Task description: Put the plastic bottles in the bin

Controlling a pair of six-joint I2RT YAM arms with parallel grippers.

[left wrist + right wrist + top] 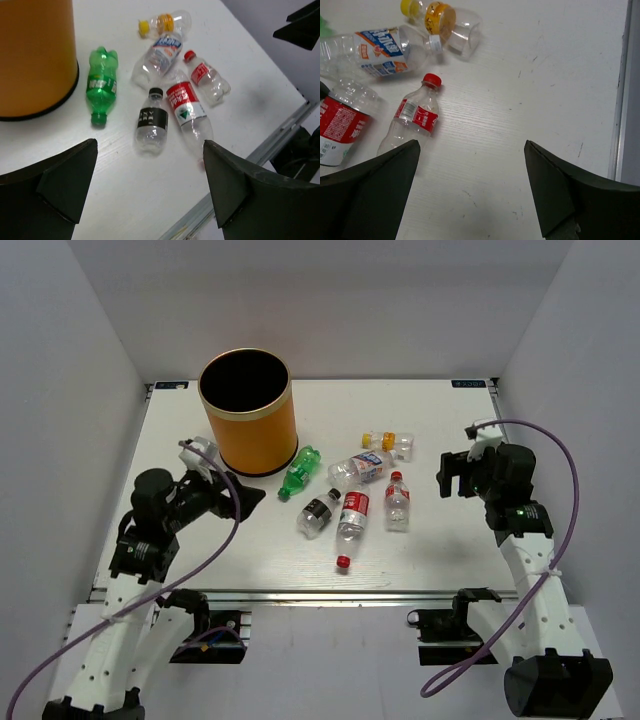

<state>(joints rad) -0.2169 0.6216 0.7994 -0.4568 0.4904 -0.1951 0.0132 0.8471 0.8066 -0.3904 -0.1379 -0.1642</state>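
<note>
My left gripper (248, 502), spread wide and empty, is nearer. The green bottle (300, 471) lies at its 2 o'clock, cap toward it.

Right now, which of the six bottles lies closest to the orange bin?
The green bottle, the only green one; it lies just right of the orange bin, and the other five lie farther away.

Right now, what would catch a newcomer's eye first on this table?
The tall orange bin stands out first, upright at the far left of the table. To its right, six plastic bottles lie scattered on their sides, the green bottle nearest the bin. The left tool and the right tool hang open and empty on either side of them.
</note>
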